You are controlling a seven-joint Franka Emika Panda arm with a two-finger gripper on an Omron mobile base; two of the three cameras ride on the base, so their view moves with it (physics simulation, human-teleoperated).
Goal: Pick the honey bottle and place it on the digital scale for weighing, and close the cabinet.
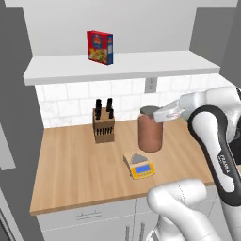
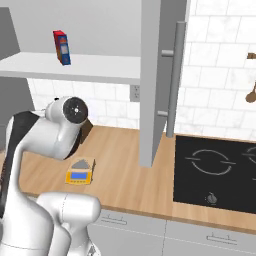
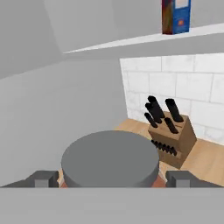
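The squat cylindrical honey bottle (image 1: pixel 150 130), with reddish-brown contents and a flat grey lid, is seen upright at the wooden bench (image 1: pixel 70 174), toward the middle and nearer the back tiled wall than the front edge. Just in front of it, apart from it, the small flat yellow-orange digital scale (image 1: pixel 139 166) with grey weighing plate and blue display is placed closer to the bench's front edge. The wooden knife block (image 1: pixel 103 125) with black handles is set to the left of the bottle, near the back edge.

The two-finger gripper (image 3: pixel 112 178) is held at the level of the bottle's lid, its dark fingertips (image 3: pixel 43 178) spread wide on either side of the lid; contact cannot be told, nor whether the bottle is gripped.

The wall cabinet (image 2: pixel 150 90) with flat light grey doors is open: one door with a long vertical bar handle is seen edge-on, projecting over the bench. On its white shelf a red and blue cereal box (image 1: pixel 100 47) is stood upright.
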